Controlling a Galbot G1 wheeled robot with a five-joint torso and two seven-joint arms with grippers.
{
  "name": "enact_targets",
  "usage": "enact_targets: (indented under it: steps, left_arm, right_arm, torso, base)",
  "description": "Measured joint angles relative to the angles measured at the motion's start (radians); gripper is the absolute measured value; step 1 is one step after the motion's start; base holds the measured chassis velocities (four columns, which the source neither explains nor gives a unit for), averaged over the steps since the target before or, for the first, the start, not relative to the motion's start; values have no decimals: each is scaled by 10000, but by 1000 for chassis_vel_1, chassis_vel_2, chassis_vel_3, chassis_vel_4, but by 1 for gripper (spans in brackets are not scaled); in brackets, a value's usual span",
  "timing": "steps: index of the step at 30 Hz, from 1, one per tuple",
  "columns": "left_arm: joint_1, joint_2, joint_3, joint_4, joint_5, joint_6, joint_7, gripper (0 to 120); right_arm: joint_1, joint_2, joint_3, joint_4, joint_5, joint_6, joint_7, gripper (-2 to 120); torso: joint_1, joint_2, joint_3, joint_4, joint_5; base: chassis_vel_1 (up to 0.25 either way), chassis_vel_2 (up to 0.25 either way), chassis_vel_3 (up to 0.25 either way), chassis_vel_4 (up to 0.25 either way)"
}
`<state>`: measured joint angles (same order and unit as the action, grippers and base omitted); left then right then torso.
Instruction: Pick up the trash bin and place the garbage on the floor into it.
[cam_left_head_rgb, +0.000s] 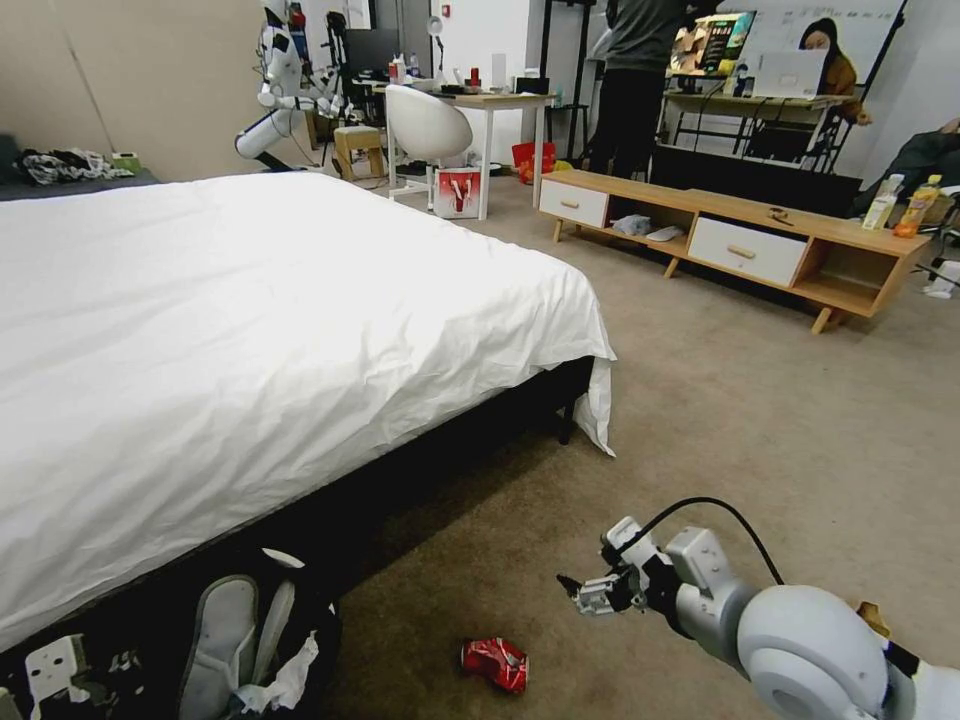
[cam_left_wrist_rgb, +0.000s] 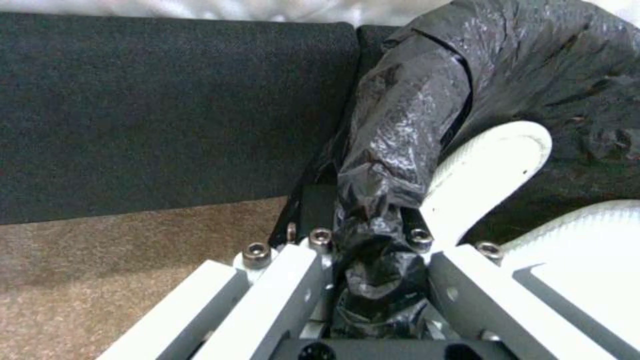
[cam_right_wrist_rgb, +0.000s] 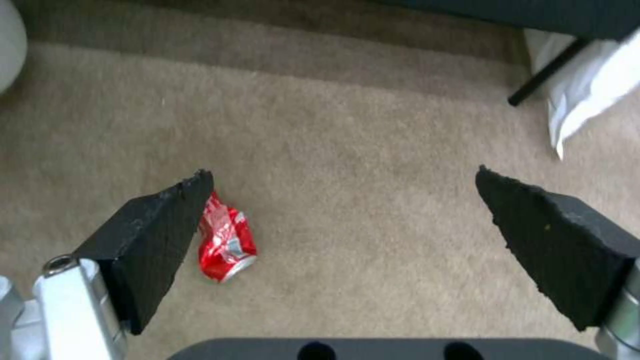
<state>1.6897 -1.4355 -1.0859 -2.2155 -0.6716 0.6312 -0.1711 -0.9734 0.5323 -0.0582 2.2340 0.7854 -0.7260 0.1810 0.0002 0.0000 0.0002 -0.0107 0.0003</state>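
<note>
The trash bin (cam_left_head_rgb: 318, 622) hangs at my lower left against the bed's dark base, with a grey flap (cam_left_head_rgb: 215, 630) and white tissue (cam_left_head_rgb: 288, 684) inside it. My left gripper (cam_left_wrist_rgb: 370, 235) is shut on the bin's glossy black bag beside the white rim (cam_left_wrist_rgb: 490, 162). A piece of garbage, a crushed red can (cam_left_head_rgb: 495, 664), lies on the beige floor (cam_left_head_rgb: 750, 420). My right gripper (cam_left_head_rgb: 580, 592) hovers open a little above and to the right of it. In the right wrist view the can (cam_right_wrist_rgb: 225, 240) lies beside one black pad (cam_right_wrist_rgb: 157, 235), off-centre between the spread jaws of the gripper (cam_right_wrist_rgb: 343, 175).
A white-sheeted bed (cam_left_head_rgb: 250, 330) fills the left, with its leg (cam_left_head_rgb: 566, 425) and hanging sheet corner (cam_left_head_rgb: 600, 400) nearby. A low wooden cabinet (cam_left_head_rgb: 740, 240) runs along the far right. A desk and a white chair (cam_left_head_rgb: 428, 125) stand at the back. Open carpet lies ahead and right.
</note>
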Motion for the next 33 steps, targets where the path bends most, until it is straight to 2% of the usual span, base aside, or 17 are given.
enact_targets:
  steps: [3, 10, 16, 18, 19, 22, 33]
  left_arm:
    - [-188, 27, 102, 147, 14, 50, -22, 1]
    - [-521, 216, 269, 630, 52, 118, 20, 1]
    - [-609, 262, 299, 819, 75, 122, 58, 1]
    - [-616, 198, 289, 900, 151, 122, 110, 1]
    - [-616, 198, 289, 900, 151, 122, 110, 1]
    - [-626, 134, 273, 903, 214, 122, 117, 1]
    - [-656, 51, 224, 996, 365, 113, 135, 1]
  right_arm:
    - [224, -57, -591, -304, -909, 314, -366, 100]
    - [458, 144, -1858, -1172, -2196, 887, -873, 100]
    - [756, 533, -2525, -1658, -2444, 984, -943, 100]
    - [1350, 1254, -3228, -2295, -2469, 1028, -941, 100]
    - [1350, 1254, -3228, -2295, -2469, 1028, -941, 100]
    - [1939, 2008, -3933, -3059, -2547, 1247, -930, 100]
    - [2924, 2732, -5098, -4223, -2669, 2048, -1009, 100]
  torso:
    - [0, 0, 0, -5, -6]
    - [0, 0, 0, -6, -4]
    - [-1, 0, 0, -7, -5]
    - [0, 0, -1, -5, -6]
    - [0, 0, -1, -5, -6]
    - [0, 0, 0, -3, -6]
    - [0, 0, 0, -1, -4]
  base:
    - [0, 0, 0, 0]
    - [0, 0, 0, 0]
    - [0, 0, 0, 0]
    - [0, 0, 0, 0]
    - [0, 0, 0, 0]
    - [0, 0, 0, 0]
    - [0, 0, 0, 0]
